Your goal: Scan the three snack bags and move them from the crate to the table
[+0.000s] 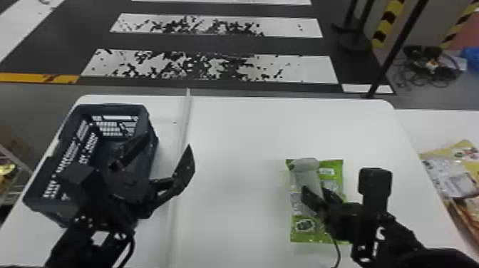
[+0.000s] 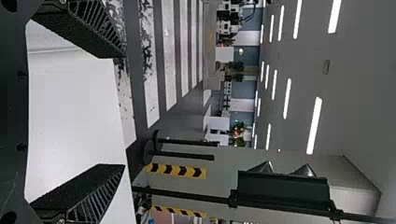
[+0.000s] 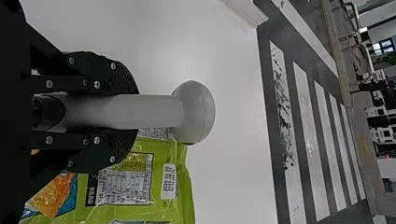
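My left gripper (image 1: 166, 144) stands open over the dark crate's right side; the crate (image 1: 149, 123) is at the table's left, its inside partly hidden by that arm. In the left wrist view, the left gripper (image 2: 122, 111) has a wide gap between its fingers. At the right, my right gripper (image 1: 315, 195) is shut on a grey-white handheld scanner (image 1: 307, 171) above a green snack bag (image 1: 310, 233) lying on the table. The right wrist view has the right gripper (image 3: 134, 112) around the handle of the scanner (image 3: 194, 112), with the green bag (image 3: 184, 186) beside and below it.
A pale raised strip (image 1: 183, 121) crosses the white table (image 1: 235, 142) between crate and green bag. More snack bags (image 1: 454, 174) lie on a surface beyond the table's right edge. A thin cable (image 1: 338, 249) hangs near the right gripper.
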Controlling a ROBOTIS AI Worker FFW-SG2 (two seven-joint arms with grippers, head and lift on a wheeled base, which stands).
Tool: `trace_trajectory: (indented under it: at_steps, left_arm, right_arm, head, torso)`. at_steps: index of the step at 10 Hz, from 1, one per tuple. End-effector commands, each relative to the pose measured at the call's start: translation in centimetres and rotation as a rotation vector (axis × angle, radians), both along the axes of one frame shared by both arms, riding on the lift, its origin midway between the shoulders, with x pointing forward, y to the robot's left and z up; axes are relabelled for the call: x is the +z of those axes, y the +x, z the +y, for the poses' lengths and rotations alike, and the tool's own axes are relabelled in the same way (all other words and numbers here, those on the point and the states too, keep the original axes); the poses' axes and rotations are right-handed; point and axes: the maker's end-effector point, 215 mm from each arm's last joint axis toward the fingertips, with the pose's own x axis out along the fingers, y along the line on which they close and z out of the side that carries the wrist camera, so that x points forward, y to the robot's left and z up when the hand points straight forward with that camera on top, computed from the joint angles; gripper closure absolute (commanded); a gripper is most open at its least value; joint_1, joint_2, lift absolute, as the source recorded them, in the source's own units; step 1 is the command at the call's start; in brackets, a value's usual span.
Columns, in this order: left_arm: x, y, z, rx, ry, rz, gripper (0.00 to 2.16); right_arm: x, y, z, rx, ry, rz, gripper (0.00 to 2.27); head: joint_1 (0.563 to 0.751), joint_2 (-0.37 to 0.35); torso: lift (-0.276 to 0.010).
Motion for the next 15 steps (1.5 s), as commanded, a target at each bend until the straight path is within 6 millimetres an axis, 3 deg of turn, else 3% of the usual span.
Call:
trace_trajectory:
  at_steps: [1,6,8,10,12,15]
  left_arm:
    - [-0.2,-0.2,-0.1,0.0,-0.001,0.004,0.03]
    - [-0.1,-0.7,-0.3,-0.004,0.003,0.005,0.03]
    - [-0.1,-0.8,-0.3,-0.003,0.005,0.007,0.03]
    - [-0.1,-0.9,-0.5,-0.005,0.002,0.006,0.03]
    - [-0.1,-1.0,-1.0,-0.012,0.002,0.005,0.03]
    - [-0.1,-1.0,-0.9,-0.01,0.003,0.006,0.03]
  right_arm:
    - [-0.6,0.1,0.0,-0.001,-0.011,0.001,2.1]
    - [-0.9,0.0,-0.4,-0.008,-0.013,-0.001,2.1]
    - [1.6,-0.1,-1.4,-0.039,0.026,-0.045,2.1]
    - [5.2,-0.4,-4.7,-0.101,0.08,-0.094,2.1]
    - [6.2,-0.7,-9.6,-0.172,0.097,-0.102,2.1]
    - [2.0,-1.1,-17.5,-0.252,0.083,-0.042,2.1]
  head:
    - [0.695,0.001]
    - [0.695,-0.004]
    - [0.695,-0.007]
    - [0.695,-0.03]
    - [0.695,-0.076]
    - [0.695,-0.197]
  torso:
    - [-0.062]
    - [-0.062]
    - [-0.062]
    - [-0.062]
    - [-0.062]
    - [-0.062]
